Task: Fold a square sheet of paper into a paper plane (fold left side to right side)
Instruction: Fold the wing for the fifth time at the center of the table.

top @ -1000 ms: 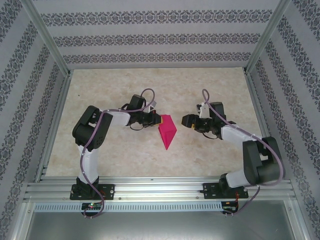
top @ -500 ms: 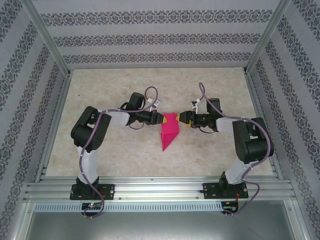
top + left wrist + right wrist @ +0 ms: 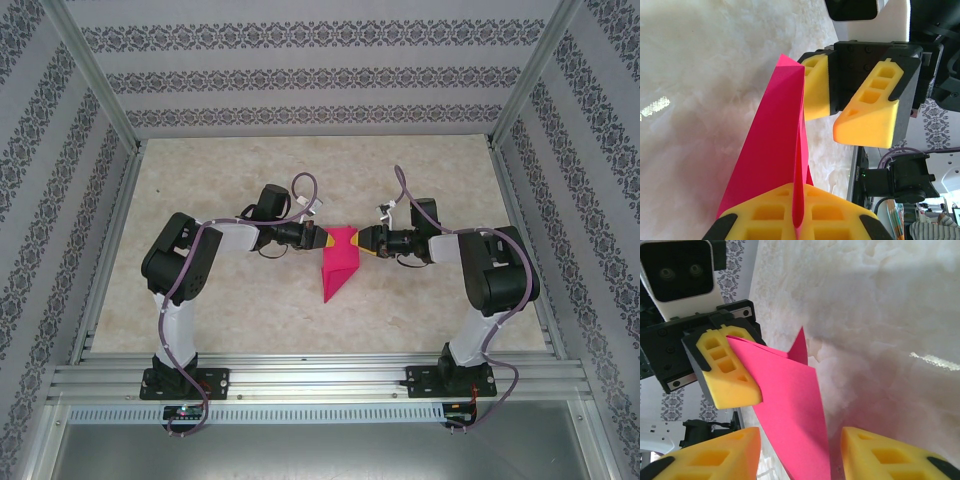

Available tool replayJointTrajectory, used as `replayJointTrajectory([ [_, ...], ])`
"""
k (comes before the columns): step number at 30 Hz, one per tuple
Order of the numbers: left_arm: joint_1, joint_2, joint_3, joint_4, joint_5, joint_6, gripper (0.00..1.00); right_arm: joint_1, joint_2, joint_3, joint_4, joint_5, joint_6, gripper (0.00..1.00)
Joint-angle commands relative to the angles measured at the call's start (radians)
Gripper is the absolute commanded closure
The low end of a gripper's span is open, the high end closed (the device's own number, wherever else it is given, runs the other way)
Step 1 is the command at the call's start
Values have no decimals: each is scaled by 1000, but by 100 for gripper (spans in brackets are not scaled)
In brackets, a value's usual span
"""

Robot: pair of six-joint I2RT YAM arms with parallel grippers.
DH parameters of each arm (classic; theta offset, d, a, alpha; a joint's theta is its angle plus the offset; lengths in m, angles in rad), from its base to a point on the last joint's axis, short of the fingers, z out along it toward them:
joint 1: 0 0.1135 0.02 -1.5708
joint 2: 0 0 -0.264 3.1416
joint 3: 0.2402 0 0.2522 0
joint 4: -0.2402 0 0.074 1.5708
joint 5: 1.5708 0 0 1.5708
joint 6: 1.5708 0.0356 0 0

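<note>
The paper plane (image 3: 338,264) is a magenta-pink folded dart, wide end up at the grippers and point toward the near edge. My left gripper (image 3: 322,239) is shut on its left upper corner; the left wrist view has the sheet (image 3: 771,160) pinched edge-on between the yellow pads (image 3: 765,215). My right gripper (image 3: 365,241) faces it from the right and stands open. Its two pads (image 3: 715,457) straddle the paper's right edge (image 3: 790,410) with gaps on both sides. The same open right gripper (image 3: 837,127) appears in the left wrist view.
The marble-patterned tabletop (image 3: 230,175) lies under both arms, bounded by aluminium rails (image 3: 320,375) at the near edge and patterned walls (image 3: 320,80) around. The two grippers sit nearly tip to tip at the table's centre.
The right arm swung in from the right until its jaws came around the plane's right edge, and the jaws narrowed. The left gripper kept its hold and shifted slightly.
</note>
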Motion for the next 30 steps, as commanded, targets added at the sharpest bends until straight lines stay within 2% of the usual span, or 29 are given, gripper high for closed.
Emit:
replayJointTrajectory([
  [1,3,-29,15,27,25,39,100,-11,-3,0,34,-38,-19,60],
  [10,2,-14,35,-1,9,42,99,-11,-4,8,-20,-22,-48,82],
  [13,3,-13,41,-22,-6,48,89,-11,-6,10,-39,-11,-56,90],
  [17,13,-54,51,-112,-94,91,60,-9,-11,8,-67,10,-61,97],
  [20,38,-109,53,-182,-177,111,46,-8,-16,11,-107,32,-67,99],
  [24,63,-215,55,-317,-332,170,39,-4,-22,28,-182,81,-55,100],
  [27,60,-303,59,-422,-428,205,37,-3,-14,61,-280,137,-53,100],
  [30,27,-403,54,-515,-508,240,38,-3,-9,71,-305,154,-24,100],
])
